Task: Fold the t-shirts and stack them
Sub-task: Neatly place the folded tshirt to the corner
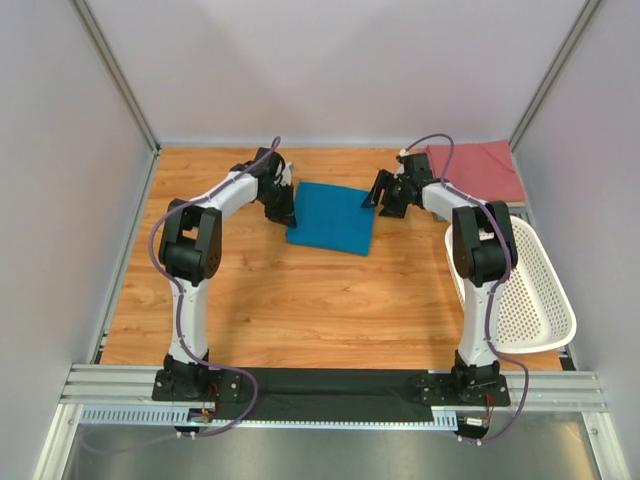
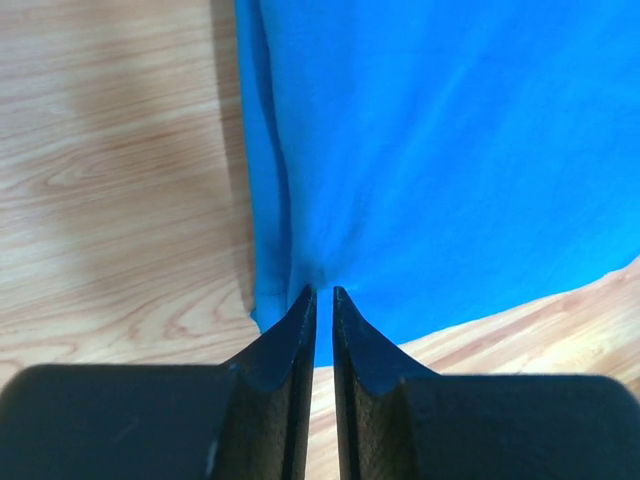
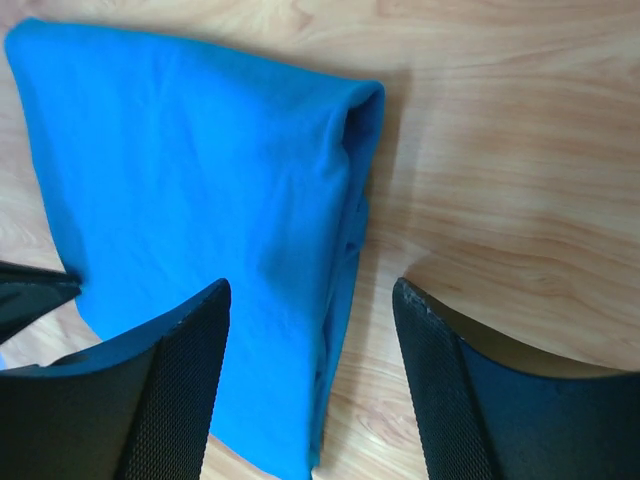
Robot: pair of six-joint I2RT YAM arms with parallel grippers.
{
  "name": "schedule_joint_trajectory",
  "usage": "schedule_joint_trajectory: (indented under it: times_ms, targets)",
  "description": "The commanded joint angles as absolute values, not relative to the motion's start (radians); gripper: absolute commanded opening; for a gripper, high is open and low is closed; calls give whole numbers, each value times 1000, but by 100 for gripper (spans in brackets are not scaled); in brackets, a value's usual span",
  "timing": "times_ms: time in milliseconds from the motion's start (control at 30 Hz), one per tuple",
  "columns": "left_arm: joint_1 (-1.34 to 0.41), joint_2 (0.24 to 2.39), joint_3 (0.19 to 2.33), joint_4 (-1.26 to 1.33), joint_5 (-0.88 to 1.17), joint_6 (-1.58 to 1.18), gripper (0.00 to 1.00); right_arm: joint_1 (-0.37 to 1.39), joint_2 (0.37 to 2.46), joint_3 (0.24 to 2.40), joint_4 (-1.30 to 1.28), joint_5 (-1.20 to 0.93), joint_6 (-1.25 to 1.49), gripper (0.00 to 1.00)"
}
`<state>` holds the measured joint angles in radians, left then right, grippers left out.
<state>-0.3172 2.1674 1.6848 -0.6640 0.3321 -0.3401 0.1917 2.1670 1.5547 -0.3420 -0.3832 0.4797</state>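
A teal-blue t-shirt [image 1: 332, 218] lies folded in a flat rectangle at the middle back of the table. My left gripper [image 1: 283, 212] is at its left edge. In the left wrist view the jaws [image 2: 324, 292] leave only a thin slit, and the blue cloth [image 2: 450, 150] lies beneath their tips. My right gripper [image 1: 385, 200] is at the shirt's right side. In the right wrist view it [image 3: 312, 290] stands open above the shirt's layered edge [image 3: 200, 180], holding nothing. A salmon-red t-shirt [image 1: 475, 168] lies folded at the back right corner.
A white perforated basket [image 1: 560, 310] sits at the right edge of the table, beside the right arm. Grey walls with metal posts close in the table on the left, back and right. The left gripper's dark finger [image 3: 30, 290] shows at the left of the right wrist view.
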Motion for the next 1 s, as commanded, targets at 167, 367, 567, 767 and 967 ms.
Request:
schedule_joint_trajectory:
  times_ms: [167,367,567,767,967]
  targets:
    - [-296,2250,1842,-682,330,-324,18,206,2164,1393,-118,-307,624,68]
    - [-241,2293,1809,-686,339,-350,18,221,2161,1371,-110,-241,641,70]
    - [-238,2276,1764,-660,344,-357,18,233,2169,1367,-120,-247,638,70]
    - [-238,2266,1735,-640,362,-370,18,239,2163,1342,-114,-268,638,69]
    - [-238,2224,1692,-630,361,-379,18,244,2158,1335,-123,-273,632,66]
